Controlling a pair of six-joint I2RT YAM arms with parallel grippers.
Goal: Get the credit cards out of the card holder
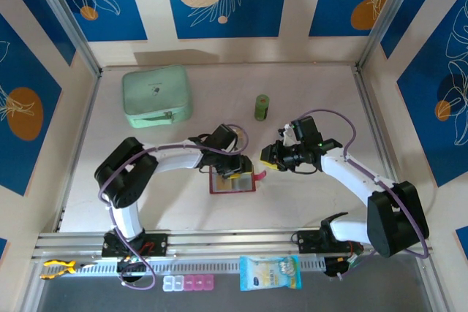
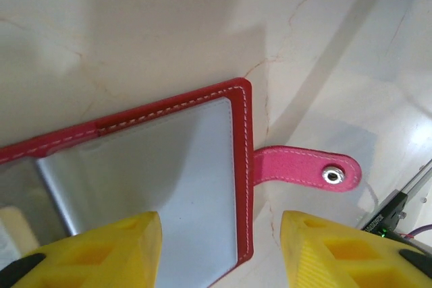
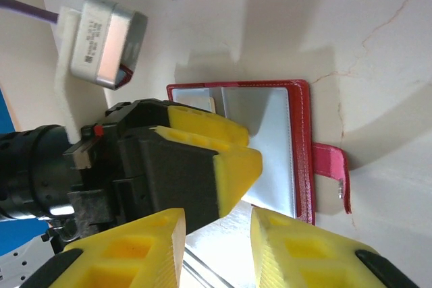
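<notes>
Card holder [image 1: 232, 183]: you see it lying open on the desk [image 1: 314, 100], centre of the overhead frame.
Left gripper [image 2: 219, 234]: jaws spread, over its right edge.
Right gripper [image 3: 214, 234]: jaws apart, pinching nothing, just right of it.

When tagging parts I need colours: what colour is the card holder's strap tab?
Pinkish red strap tab, silver snap; clearest in the left wrist view.

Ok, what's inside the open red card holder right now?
The dark red folding card holder shows a greyish clear sleeve and a pale card corner; the left arm's yellow fingers cover the rest.
</notes>
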